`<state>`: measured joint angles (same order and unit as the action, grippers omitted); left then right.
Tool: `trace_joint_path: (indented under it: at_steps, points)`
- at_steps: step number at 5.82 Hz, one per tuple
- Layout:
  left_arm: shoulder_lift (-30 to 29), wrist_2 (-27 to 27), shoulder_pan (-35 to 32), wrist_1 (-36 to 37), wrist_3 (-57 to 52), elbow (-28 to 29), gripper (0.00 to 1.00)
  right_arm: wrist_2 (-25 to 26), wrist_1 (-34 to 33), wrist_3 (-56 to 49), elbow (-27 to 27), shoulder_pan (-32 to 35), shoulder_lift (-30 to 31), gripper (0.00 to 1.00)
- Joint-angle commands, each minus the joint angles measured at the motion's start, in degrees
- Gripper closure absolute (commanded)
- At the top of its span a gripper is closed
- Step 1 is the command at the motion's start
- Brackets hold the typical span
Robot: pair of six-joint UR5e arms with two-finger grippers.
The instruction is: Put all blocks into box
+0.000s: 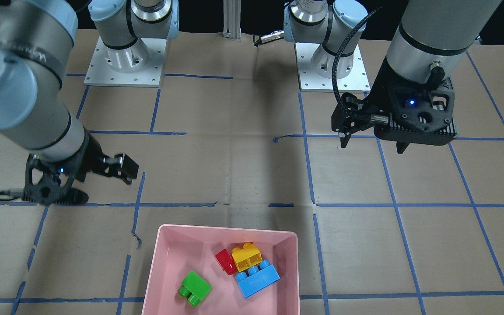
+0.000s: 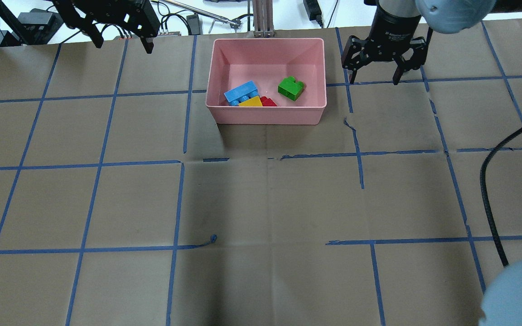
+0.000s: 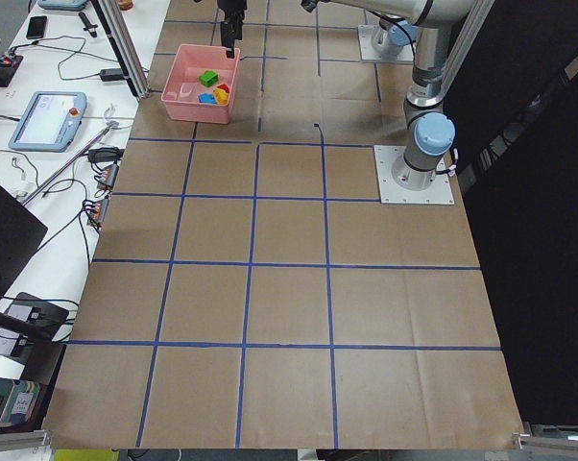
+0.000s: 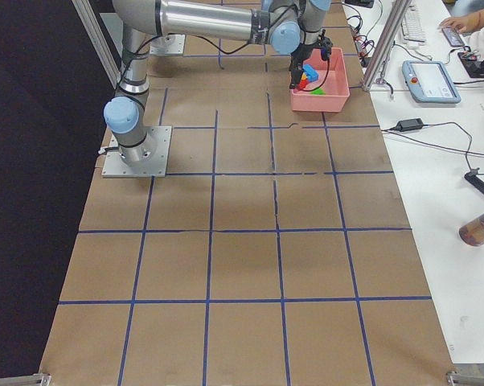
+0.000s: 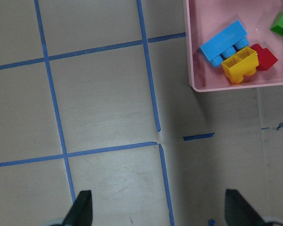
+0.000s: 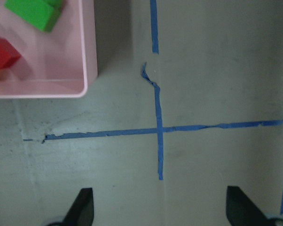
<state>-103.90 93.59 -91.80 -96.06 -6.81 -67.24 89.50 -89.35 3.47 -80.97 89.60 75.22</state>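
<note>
All the blocks lie inside the pink box [image 1: 225, 228]: the green one [image 1: 195, 287], the red one [image 1: 225, 260], the yellow one [image 1: 246, 257] and the light-blue one [image 1: 257, 278]. Overhead, the green block [image 2: 291, 88] lies apart from the blue [image 2: 241, 93], yellow [image 2: 250, 102] and red [image 2: 268, 102] blocks, which cluster by the box's near wall [image 2: 265, 115]. My left gripper [image 2: 123, 45] is open and empty, left of the box. My right gripper [image 2: 374, 79] is open and empty, just right of the box. The left wrist view shows the blue block [image 5: 224, 41] and the yellow block [image 5: 240, 65].
The table is brown board with a blue tape grid. The arm bases [image 1: 123, 61] stand at the robot's side. A black cable [image 2: 492, 181] hangs over the right part of the table. The operators' bench with a tablet [image 3: 44, 120] runs beyond the box.
</note>
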Motion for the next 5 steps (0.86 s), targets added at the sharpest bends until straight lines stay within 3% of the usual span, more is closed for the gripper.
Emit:
trace_joint_path:
  at_steps: [1,5]
  points:
    - [0.01,0.01,-0.04,-0.01,0.04,0.0,0.0,1.99,8.87,0.57,-4.63,-0.13,11.14,0.0]
    - [0.1,0.01,0.04,-0.1,0.04,0.0,0.0,0.95,8.58,0.31,-3.76,-0.13,11.79,0.0]
